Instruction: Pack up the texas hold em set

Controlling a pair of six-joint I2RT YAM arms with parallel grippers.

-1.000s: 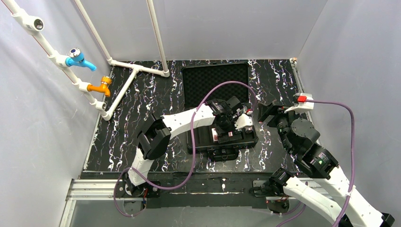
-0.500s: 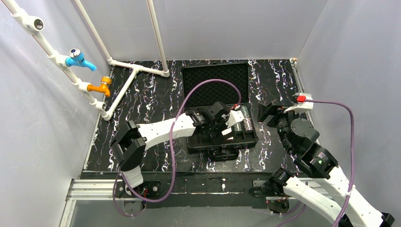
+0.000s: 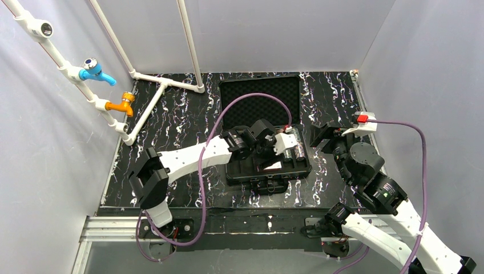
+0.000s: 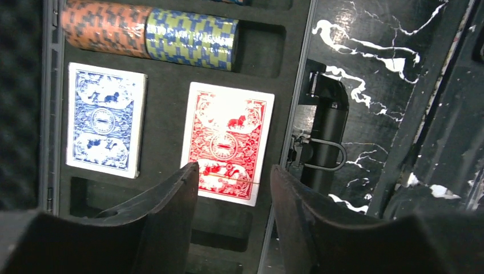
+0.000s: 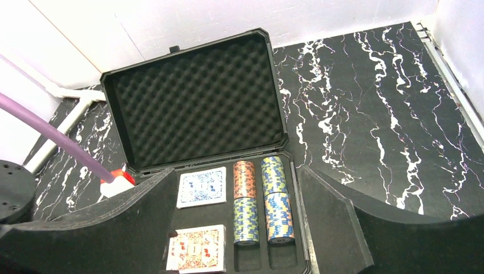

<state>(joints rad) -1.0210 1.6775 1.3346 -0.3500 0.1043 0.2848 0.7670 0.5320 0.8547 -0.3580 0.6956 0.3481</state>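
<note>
Covering the floor of the white-walled cell, a black surface [image 3: 171,120] veined with white is seen, and the black briefcase [image 3: 268,180] is laid open on it near the middle. Its foam lid [image 5: 197,100] is folded back flat towards the far wall, and the slotted tray [image 4: 165,97] is turned towards the arms.

The left arm [image 3: 188,160] is stretched from its base across the tray. The right arm [image 3: 376,182] is bent beside the case's right edge.

The left claw [image 4: 234,171] is held over the tray, above the near corner of the red deck [image 4: 228,137]. Its fingers [image 4: 171,211] are set moderately apart and nothing is gripped between them. The right claw [image 5: 235,170] is kept off the case to its right, and it is spread wide and empty.

The red deck is seated in the tray recess nearer the arms. The blue deck [image 4: 105,127] is seated in the recess beside it, nearer the lid.

Four short chip rolls [image 5: 245,220] are lodged in two slots to the right of the decks, two end to end in each. An orange roll [image 4: 103,27] is placed touching a yellow-and-blue roll [image 4: 191,39].
</note>
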